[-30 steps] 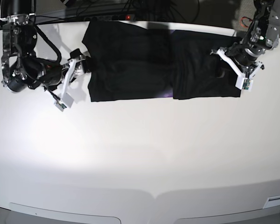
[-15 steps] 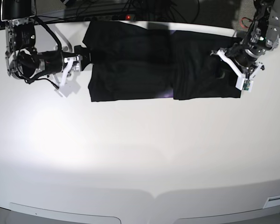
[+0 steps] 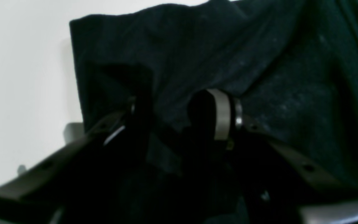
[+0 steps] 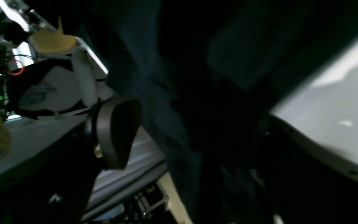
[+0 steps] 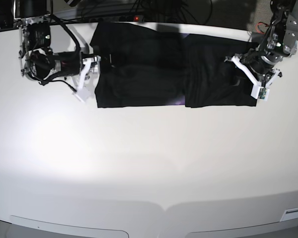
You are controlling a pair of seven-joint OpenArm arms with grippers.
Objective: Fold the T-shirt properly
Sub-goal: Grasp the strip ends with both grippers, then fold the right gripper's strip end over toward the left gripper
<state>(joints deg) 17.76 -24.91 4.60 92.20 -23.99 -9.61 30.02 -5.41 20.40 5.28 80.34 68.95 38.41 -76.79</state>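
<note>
Two hands work at the two short ends of the T-shirt (image 5: 169,67). The left hand (image 5: 249,75) is at the end on the right of the base view. In the left wrist view its fingers (image 3: 221,113) stand apart, and a ridge of the black cloth rises between them and covers part of both. The cloth touches the fingers, but I cannot tell if they press it, so the grasp is not certain.

The right hand (image 5: 93,69) is at the other end, on the left of the base view. Its fingers are spread wide. In the right wrist view one dark finger pad (image 4: 117,130) is on one side and the black cloth hangs down through the gap; it looks released, not clenched.

The T-shirt lies as a long folded black band along the far edge of the white desk (image 5: 149,163), with an overlap line near the middle. A small purple spot shows at its near edge. Behind the desk some cables (image 5: 139,7) are visible.
</note>
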